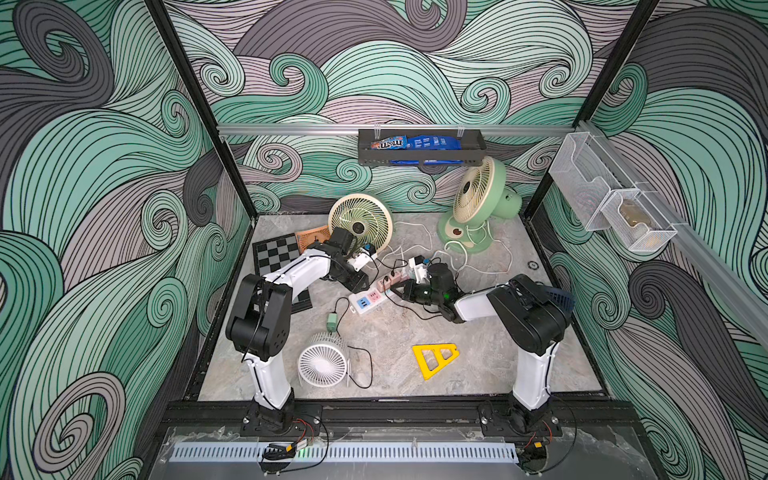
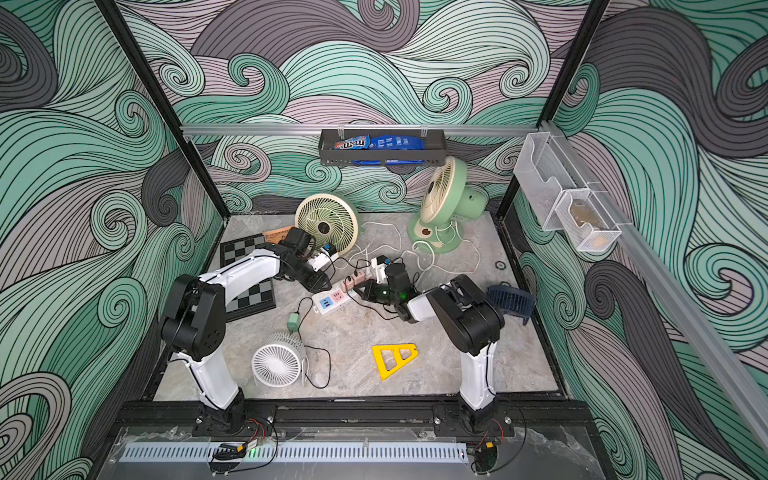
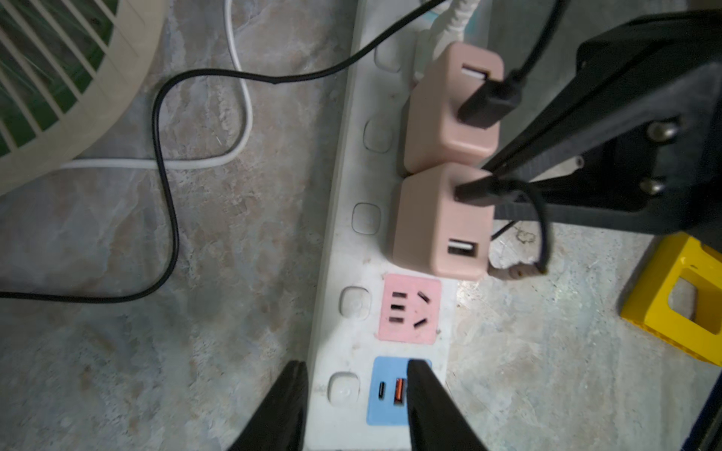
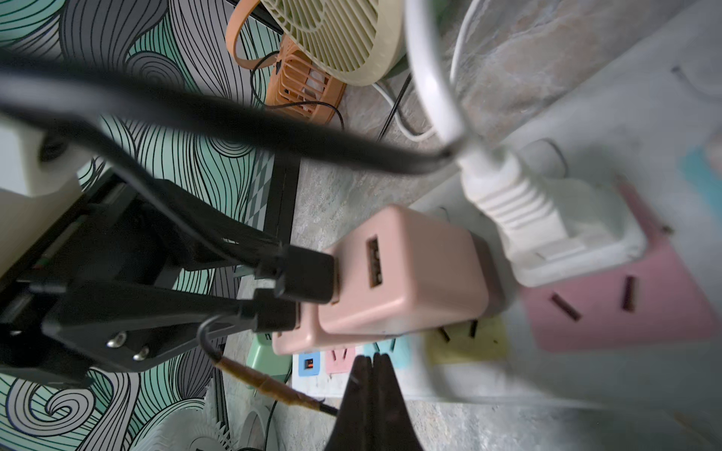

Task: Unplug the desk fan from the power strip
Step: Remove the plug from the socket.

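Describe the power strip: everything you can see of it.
The power strip is a long white plastic-looking bar lying flat and diagonal on the tabletop. Square white buttons run along one edge. From one end: a blue USB panel, a free pink socket, two pink USB adapters with black plugs, then a white plug. The left gripper hangs open over the USB end; contact unclear.

Power strip (image 1: pixel 365 302) lies diagonally mid-table, with two USB chargers (image 3: pixel 441 222) plugged side by side on it. Small fan (image 1: pixel 323 360) in front, round fan (image 1: pixel 360 220) behind, stand fan (image 1: pixel 478 199) back-right, chessboard (image 1: pixel 276 257) left, triangle stencil (image 1: pixel 436 358) front-right.
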Action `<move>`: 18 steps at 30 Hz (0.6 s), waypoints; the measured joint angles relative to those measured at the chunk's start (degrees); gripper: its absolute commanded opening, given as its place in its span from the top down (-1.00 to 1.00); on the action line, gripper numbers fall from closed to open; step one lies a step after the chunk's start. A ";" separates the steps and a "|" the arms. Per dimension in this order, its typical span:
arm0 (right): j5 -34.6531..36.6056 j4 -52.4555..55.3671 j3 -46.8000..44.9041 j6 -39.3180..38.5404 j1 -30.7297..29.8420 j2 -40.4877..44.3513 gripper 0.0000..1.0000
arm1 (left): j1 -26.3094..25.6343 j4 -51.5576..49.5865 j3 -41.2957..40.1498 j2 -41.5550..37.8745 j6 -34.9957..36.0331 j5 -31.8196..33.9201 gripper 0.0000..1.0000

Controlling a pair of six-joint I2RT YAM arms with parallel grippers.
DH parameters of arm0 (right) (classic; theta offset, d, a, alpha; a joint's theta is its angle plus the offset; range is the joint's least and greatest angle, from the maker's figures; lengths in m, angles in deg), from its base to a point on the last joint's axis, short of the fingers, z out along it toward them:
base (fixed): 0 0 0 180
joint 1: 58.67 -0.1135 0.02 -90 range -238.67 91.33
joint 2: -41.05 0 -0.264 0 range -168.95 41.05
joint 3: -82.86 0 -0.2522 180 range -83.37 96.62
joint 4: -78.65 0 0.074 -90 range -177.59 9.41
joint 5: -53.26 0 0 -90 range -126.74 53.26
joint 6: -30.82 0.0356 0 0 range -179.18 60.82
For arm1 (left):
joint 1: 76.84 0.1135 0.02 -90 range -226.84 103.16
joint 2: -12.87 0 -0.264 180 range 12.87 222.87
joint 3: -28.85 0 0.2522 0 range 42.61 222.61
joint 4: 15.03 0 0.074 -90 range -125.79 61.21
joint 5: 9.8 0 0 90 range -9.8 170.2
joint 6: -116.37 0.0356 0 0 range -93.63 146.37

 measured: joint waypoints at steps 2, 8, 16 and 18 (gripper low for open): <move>0.00 -0.70 0.02 0.24 -0.13 -0.46 0.96 | -0.68 1.31 0.00 0.81 -0.85 1.27 0.18; 0.07 -1.31 0.02 0.98 -0.66 -1.68 0.96 | -2.45 3.85 -0.02 1.62 -2.73 2.95 0.16; 0.39 -2.34 0.02 1.73 -1.29 -1.97 0.96 | -4.39 5.09 -0.02 1.62 -3.15 3.10 0.15; 0.55 -2.58 0.02 1.92 -1.33 -2.38 0.96 | -4.59 5.01 -0.02 1.62 -3.10 3.08 0.16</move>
